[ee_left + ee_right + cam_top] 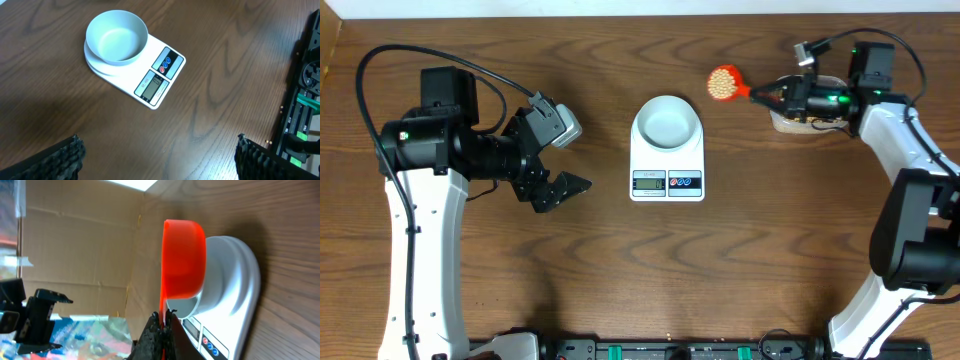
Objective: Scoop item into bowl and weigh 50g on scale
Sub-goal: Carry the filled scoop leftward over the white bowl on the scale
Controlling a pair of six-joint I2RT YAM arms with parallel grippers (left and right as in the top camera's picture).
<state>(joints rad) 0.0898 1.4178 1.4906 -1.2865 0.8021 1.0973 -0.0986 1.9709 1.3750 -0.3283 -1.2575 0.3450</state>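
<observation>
Overhead, left-wrist and right-wrist views of a two-arm weighing station. The scale [667,170] lay flat near the middle of the wooden desk [620,270], its display and buttons on the edge facing the robot. The bowl [667,120] stood upright on the scale's platform, its pale interior bare in the left-wrist view [116,37]. The right arm's jaws were clenched on the thin handle of an orange scoop [723,83]. The scoop was heaped with beans [721,80] and sat to the right of the bowl, apart from its rim and level with its far side. In the right-wrist view the scoop [185,260] appeared side-on, with the bowl [225,265] and the scale [197,330] behind it. A clear tub [798,124] with beige contents lay partly hidden beneath the right wrist. The left arm's jaws were released and spread wide, grasping nothing. They sat over bare desk to the left of the scale and well apart from it. Their dark ribbed fingertips [65,160] showed only at the lower corners of the left-wrist view, which took in the scale [160,75] from one side.
</observation>
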